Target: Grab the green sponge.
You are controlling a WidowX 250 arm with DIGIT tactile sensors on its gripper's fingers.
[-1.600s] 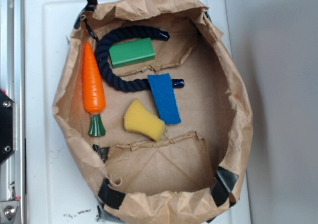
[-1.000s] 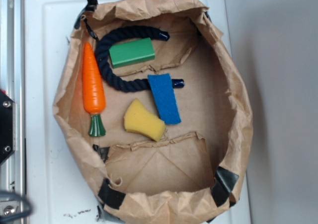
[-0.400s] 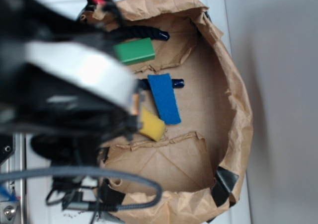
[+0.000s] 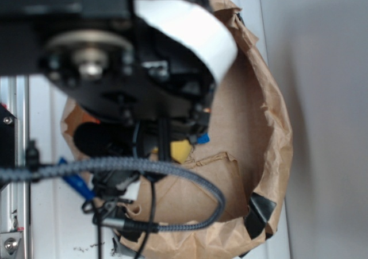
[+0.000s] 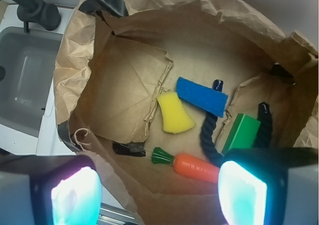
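Observation:
In the wrist view the green sponge (image 5: 241, 132) lies on the floor of the brown paper bag (image 5: 124, 85), inside the curve of a dark blue rope (image 5: 205, 135), and part of it is behind my right finger. My gripper (image 5: 159, 197) hangs high above the bag's near wall. It is open, its glowing pads (image 5: 75, 197) wide apart with nothing between them. The sponge sits ahead and to the right of the gripper. In the exterior view the arm (image 4: 126, 87) hides the green sponge.
An orange carrot (image 5: 197, 167), a yellow sponge (image 5: 174, 114) and a flat blue pad (image 5: 202, 96) also lie in the bag. A grey sink (image 5: 25, 80) lies to its left. In the exterior view, slivers of the yellow sponge (image 4: 180, 150) and blue pad (image 4: 202, 137) show under the arm.
The arm has swung in from the left over the bag. It now covers the green sponge, carrot and rope in the exterior view.

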